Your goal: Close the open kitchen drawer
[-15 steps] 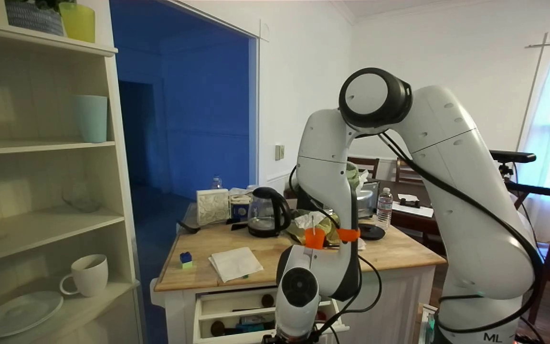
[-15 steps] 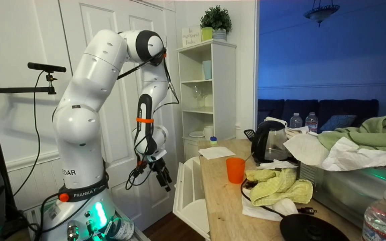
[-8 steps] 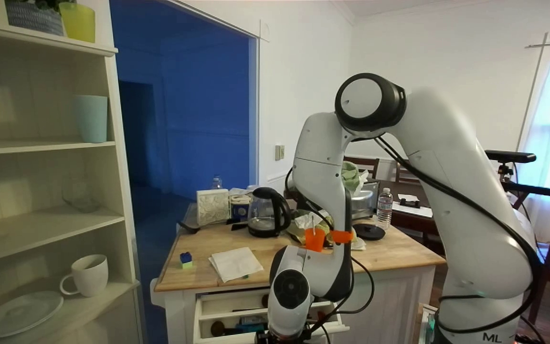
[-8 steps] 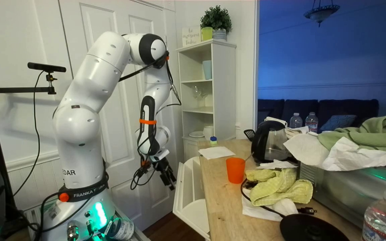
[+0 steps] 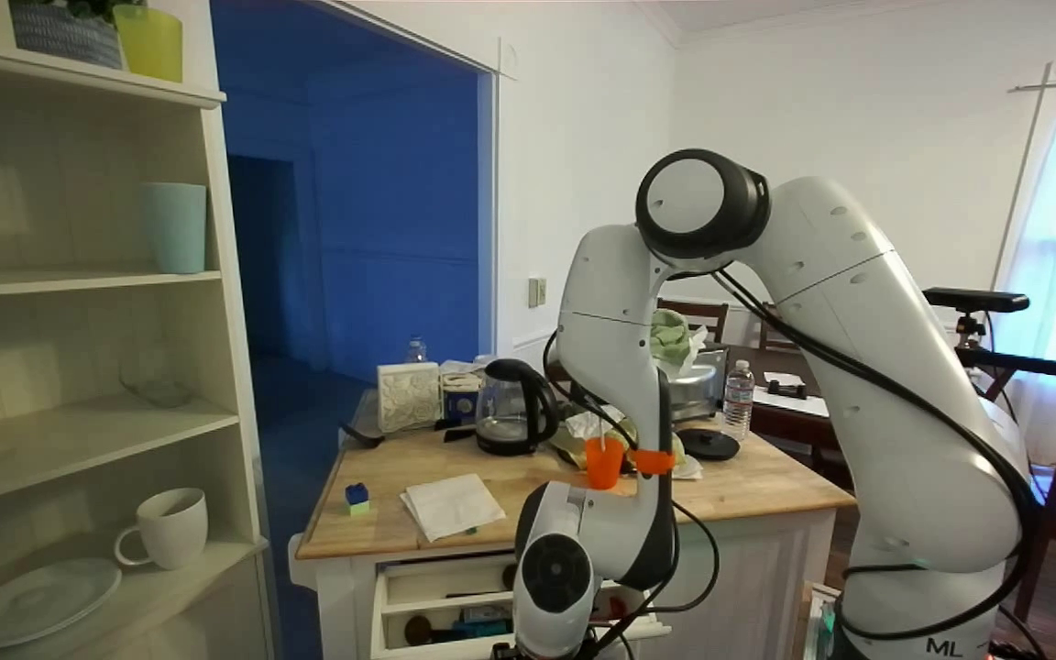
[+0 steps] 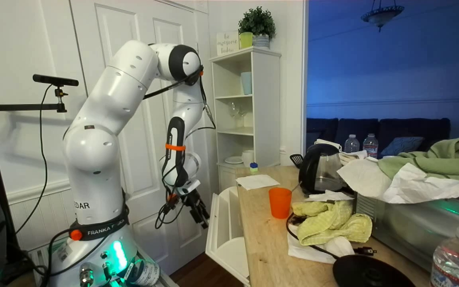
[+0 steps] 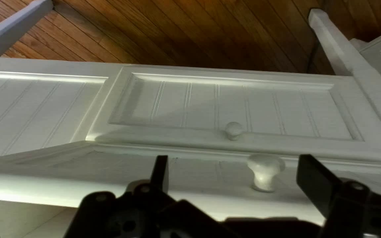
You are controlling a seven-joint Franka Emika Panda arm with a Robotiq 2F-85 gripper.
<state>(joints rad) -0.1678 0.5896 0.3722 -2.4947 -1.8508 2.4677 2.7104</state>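
The wide, shallow, white-painted kitchen drawer [image 6: 213, 233] stands pulled out from the wood-topped white bench [image 6: 263, 259]; in an exterior view the white jointed robot arm [image 5: 615, 367] covers the drawer's middle and the lower border cuts off its front, so the dark utensils [image 5: 419, 630] inside cannot all be made out. In the wrist view the black two-fingered end effector [image 7: 234, 170] has its fingers spread wide; the drawer's round, glossy white knob [image 7: 266, 163] shows in the gap, nearer the finger on the picture's right; whether either finger touches it cannot be told, and the end effector's lower parts are dark and cropped; in an exterior view the fingertips [image 6: 203, 221] hang just beside the drawer's front, contact unclear; on the bench, a clear plastic bottle [image 6: 458, 259] is cut off at the corner.
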